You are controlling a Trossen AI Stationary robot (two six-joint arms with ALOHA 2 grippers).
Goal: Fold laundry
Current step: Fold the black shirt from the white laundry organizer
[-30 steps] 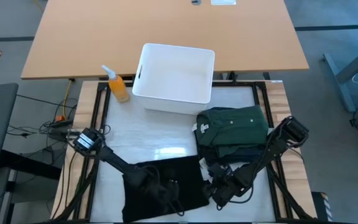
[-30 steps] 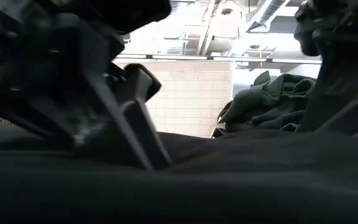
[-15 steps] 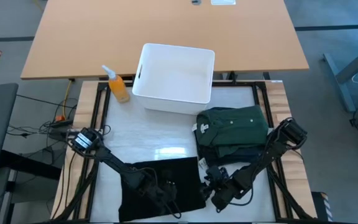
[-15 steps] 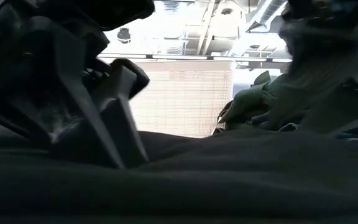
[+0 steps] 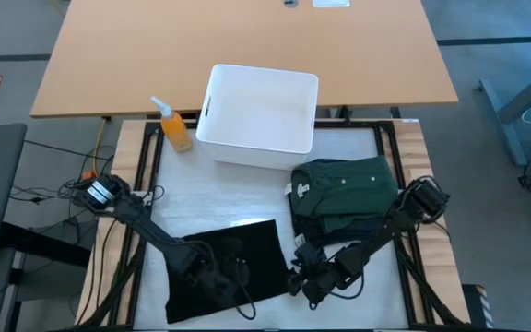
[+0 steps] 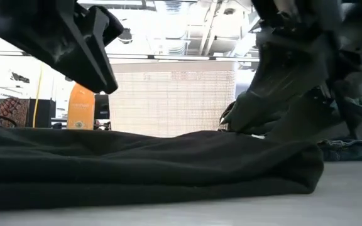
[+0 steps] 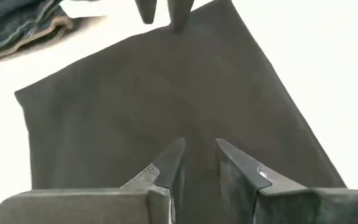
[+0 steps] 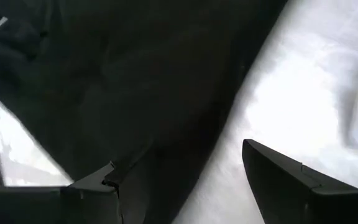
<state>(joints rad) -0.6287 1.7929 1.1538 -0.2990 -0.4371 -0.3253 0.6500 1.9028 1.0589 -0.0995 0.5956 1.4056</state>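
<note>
Left gripper (image 7: 197,158) fingers slightly apart over black garment (image 5: 224,267); right gripper (image 8: 185,177) spread at its edge. Soft, limp, light; best pinched at corners.

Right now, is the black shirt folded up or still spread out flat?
Folded, at least once. The black garment lies as a neat rectangle on the table, and the low view shows a thick doubled edge.

Both arms low; left end effector (image 7: 194,163) slightly parted, right end effector (image 8: 185,168) wide apart.
</note>
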